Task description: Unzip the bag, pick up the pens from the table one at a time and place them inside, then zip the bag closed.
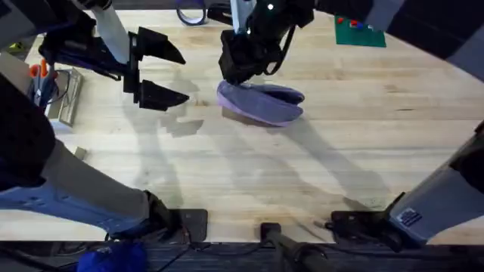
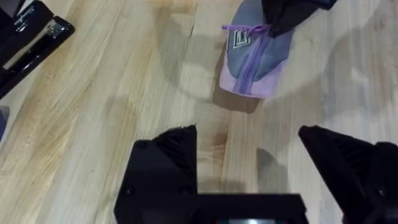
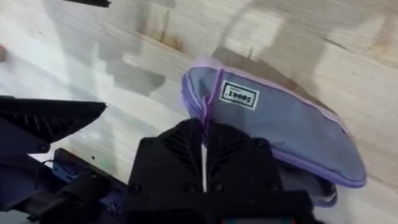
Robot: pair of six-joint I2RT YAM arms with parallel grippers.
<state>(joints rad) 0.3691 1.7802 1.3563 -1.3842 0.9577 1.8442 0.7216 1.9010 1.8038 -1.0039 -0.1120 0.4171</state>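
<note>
The lavender bag (image 1: pixel 266 104) hangs above the table (image 1: pixel 302 174) at centre back. My right gripper (image 1: pixel 240 74) holds it up by its left end. In the right wrist view the black fingers (image 3: pixel 180 149) of that gripper (image 3: pixel 203 127) are shut, with the purple zipper pull cord (image 3: pixel 207 102) running in between them. A dark gap shows along the bag's top, right of the gripper. My left gripper (image 1: pixel 185 78) hovers open to the left of the bag, holding nothing; its view shows the bag (image 2: pixel 255 62) ahead of the gripper (image 2: pixel 249 137). The pens are out of view.
A black stapler (image 2: pixel 31 31) lies at the back, by the tape ring. A tray with scissors (image 1: pixel 53 87) sits at the left edge, a purple tape ring (image 1: pixel 190 15) at the back and a green item (image 1: pixel 359 32) at the back right.
</note>
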